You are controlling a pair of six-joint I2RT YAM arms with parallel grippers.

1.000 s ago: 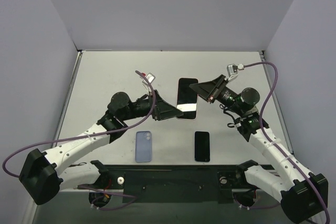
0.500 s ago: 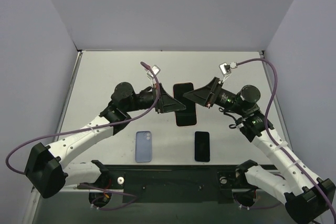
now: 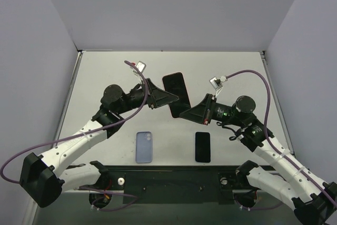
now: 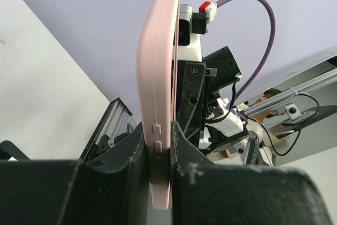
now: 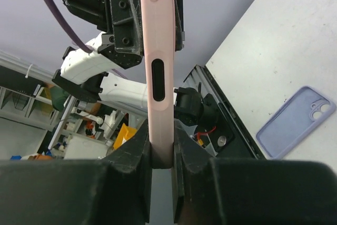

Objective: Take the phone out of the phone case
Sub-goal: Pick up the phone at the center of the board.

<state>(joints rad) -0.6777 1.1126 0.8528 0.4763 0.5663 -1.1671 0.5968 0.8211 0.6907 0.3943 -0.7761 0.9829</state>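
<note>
Nearest, along the bottom edge of the top view, a black rail (image 3: 174, 175) carries both arm bases. Just beyond it two things lie flat on the grey table (image 3: 105, 72), well apart from each other. A blue phone case (image 3: 144, 147) lies empty with its camera cut-out towards the far side, and a bare black phone (image 3: 202, 147) lies to its right.

Above the middle of the table both arms meet on the task's thing. The phone (image 3: 176, 90) sits in its pink phone case (image 4: 155, 77), dark screen showing, held up off the surface and tilted. The left gripper (image 3: 171, 98) comes in from the left of the frame. Its wrist view shows both fingers pressed on the case's front and back, with two small side buttons right at the pinch. The right gripper (image 3: 183, 114) reaches in from lower right and clamps the near end of the same case. In its wrist view the fingers squeeze the pink edge just below an oval slot. No writing on the case can be read in any view.

Purple cables (image 3: 253, 75) arc over each wrist. Beyond the grippers an open stretch of table top runs to its far edge, where pale lilac walls (image 3: 168, 9) rise. More table lies to either side, out to the metal strips along the left and right edges.
</note>
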